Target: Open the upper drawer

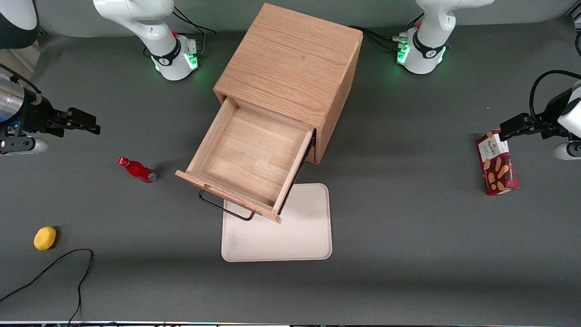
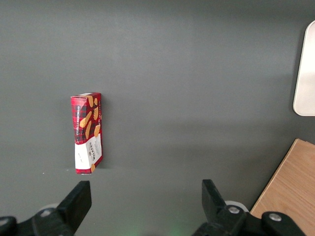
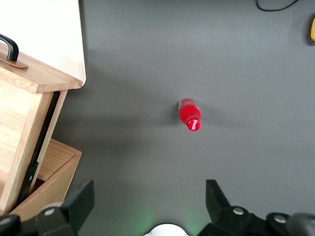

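The upper drawer (image 1: 247, 156) of the oak cabinet (image 1: 290, 68) stands pulled far out and holds nothing. Its thin black bar handle (image 1: 224, 209) hangs over the white tray. In the right wrist view I see one corner of the drawer front (image 3: 42, 76), an end of the handle (image 3: 10, 46) and a corner of the cabinet (image 3: 54, 164). My gripper (image 1: 91, 123) (image 3: 150, 194) is open with nothing between its fingers. It hovers over bare table toward the working arm's end, well apart from the drawer and a little farther from the front camera than the red bottle.
A red bottle (image 1: 136, 169) (image 3: 190, 115) lies between the gripper and the drawer. The white tray (image 1: 299, 236) (image 3: 49, 29) lies under the drawer front. A yellow object (image 1: 45, 238) and a black cable (image 1: 59, 268) are near the front edge. A biscuit box (image 1: 497, 163) (image 2: 87, 132) lies toward the parked arm's end.
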`<state>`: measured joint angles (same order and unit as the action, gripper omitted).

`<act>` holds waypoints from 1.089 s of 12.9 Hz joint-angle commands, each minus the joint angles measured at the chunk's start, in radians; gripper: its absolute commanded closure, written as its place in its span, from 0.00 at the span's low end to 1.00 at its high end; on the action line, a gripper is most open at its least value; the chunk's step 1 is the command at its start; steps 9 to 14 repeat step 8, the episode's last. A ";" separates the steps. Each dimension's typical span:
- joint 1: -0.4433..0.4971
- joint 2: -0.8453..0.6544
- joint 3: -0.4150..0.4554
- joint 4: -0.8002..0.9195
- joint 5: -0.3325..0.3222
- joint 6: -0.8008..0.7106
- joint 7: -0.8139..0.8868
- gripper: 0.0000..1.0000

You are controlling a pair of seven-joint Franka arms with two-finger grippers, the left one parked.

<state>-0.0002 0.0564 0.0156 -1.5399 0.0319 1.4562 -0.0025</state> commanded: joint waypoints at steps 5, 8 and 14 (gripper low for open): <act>0.052 0.023 -0.094 0.026 0.014 -0.030 -0.080 0.00; 0.046 0.023 -0.094 0.029 0.014 -0.031 -0.086 0.00; 0.046 0.023 -0.094 0.029 0.014 -0.031 -0.086 0.00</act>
